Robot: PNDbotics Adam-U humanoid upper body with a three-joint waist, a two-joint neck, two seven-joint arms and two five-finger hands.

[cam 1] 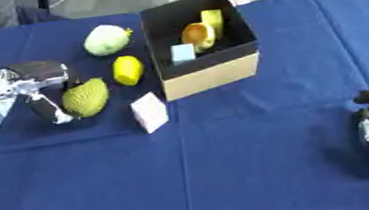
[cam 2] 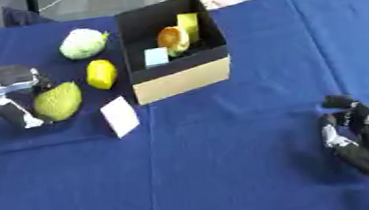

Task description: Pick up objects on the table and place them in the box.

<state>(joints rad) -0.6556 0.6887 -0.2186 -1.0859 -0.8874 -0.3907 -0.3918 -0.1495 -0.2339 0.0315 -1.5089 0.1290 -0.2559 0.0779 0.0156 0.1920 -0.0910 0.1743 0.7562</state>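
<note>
Resting by the near right corner of the table, my right hand (cam 2: 357, 138) lies idle, fingers relaxed and holding nothing.

At the left edge my left hand (cam 1: 41, 89) curls around the bumpy green fruit (cam 1: 86, 97), thumb and fingers wrapped on its left side; it seems to sit on the blue cloth (cam 1: 231, 171) yet. Just beyond it lie a yellow lemon (cam 1: 128, 70) and, farther back, a pale green round fruit (cam 1: 107, 39); a white block (cam 1: 149, 112) sits near the box (cam 1: 211, 76), which stands toward the far middle and already holds a few pieces. I judge the risk is the round fruit rolling out of my fingers as I lift, or my arm knocking the lemon or the box's near wall on the way across.
</note>
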